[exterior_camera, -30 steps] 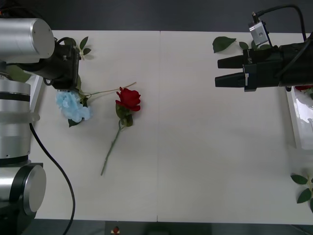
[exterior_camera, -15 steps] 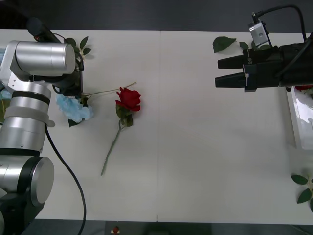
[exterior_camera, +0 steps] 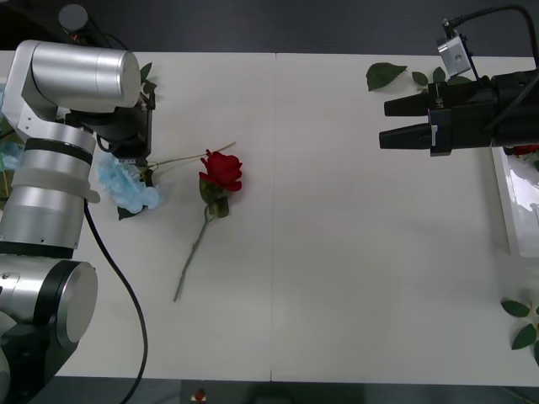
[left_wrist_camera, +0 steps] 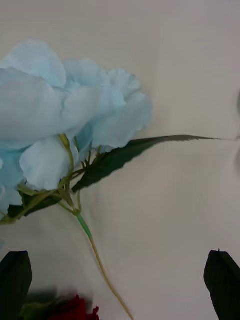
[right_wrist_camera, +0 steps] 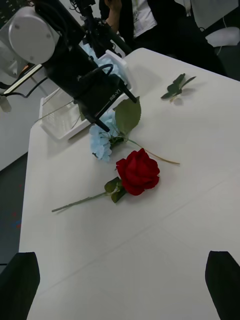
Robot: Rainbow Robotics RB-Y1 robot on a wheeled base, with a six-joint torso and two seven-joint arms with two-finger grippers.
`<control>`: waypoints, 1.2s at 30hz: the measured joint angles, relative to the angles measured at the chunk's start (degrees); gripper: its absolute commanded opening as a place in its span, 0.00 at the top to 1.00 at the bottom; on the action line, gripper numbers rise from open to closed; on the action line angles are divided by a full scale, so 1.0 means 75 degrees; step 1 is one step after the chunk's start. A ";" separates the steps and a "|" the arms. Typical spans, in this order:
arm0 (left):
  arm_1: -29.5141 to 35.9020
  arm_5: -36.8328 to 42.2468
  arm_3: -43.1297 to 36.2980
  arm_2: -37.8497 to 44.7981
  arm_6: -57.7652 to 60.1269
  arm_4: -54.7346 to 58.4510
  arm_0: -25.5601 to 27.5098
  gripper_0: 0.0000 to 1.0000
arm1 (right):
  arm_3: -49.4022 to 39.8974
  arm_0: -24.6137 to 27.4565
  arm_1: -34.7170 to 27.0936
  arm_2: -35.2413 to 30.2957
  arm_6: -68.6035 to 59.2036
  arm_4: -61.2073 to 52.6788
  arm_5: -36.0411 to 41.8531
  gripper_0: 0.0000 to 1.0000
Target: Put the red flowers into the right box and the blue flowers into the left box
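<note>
A red flower [exterior_camera: 221, 171] lies on the white table left of centre, its stem running toward the front edge; it also appears in the right wrist view [right_wrist_camera: 138, 171]. Just left of it lies a blue flower [exterior_camera: 126, 185], seen close up in the left wrist view [left_wrist_camera: 65, 110]. My left gripper [left_wrist_camera: 117, 252] hangs open right over this bloom's stem, holding nothing. Far across the table my right gripper [exterior_camera: 383, 124] is open and empty, pointing at the flowers. The left box [right_wrist_camera: 60, 117] stands behind the left arm. The right box [exterior_camera: 509, 202] sits at the right edge.
Bloomless leaf sprigs lie at the back right [exterior_camera: 386, 76], front right [exterior_camera: 524, 324] and back left [exterior_camera: 145, 74]. Something red [exterior_camera: 524, 151] shows in the right box. The left arm's silver links [exterior_camera: 59, 143] cover the table's left edge.
The left arm has come down and its wrist still sits over the blue flower. The right gripper has drifted slightly right. Neither flower has moved.
</note>
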 measured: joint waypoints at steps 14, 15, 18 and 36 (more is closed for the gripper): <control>-0.0733 0.0353 -0.0077 0.0733 0.0000 -0.0736 -0.0418 0.00 | 0.0000 0.0000 0.0000 0.0000 0.0000 -0.0003 0.0003 0.03; -0.0826 0.0240 0.0020 0.0780 0.0000 -0.0803 -0.0418 0.00 | 0.0000 0.0000 0.0000 0.0000 0.0000 -0.0003 0.0003 0.03; -0.1048 -0.0154 0.0372 0.0918 0.0000 -0.1010 -0.0418 0.00 | 0.0000 0.0000 0.0000 0.0000 0.0000 -0.0003 0.0004 0.03; -0.1156 -0.1391 0.1455 0.0815 -0.0006 -0.1701 0.0235 0.00 | 0.0000 0.0000 0.0000 0.0000 0.0000 -0.0004 0.0157 0.04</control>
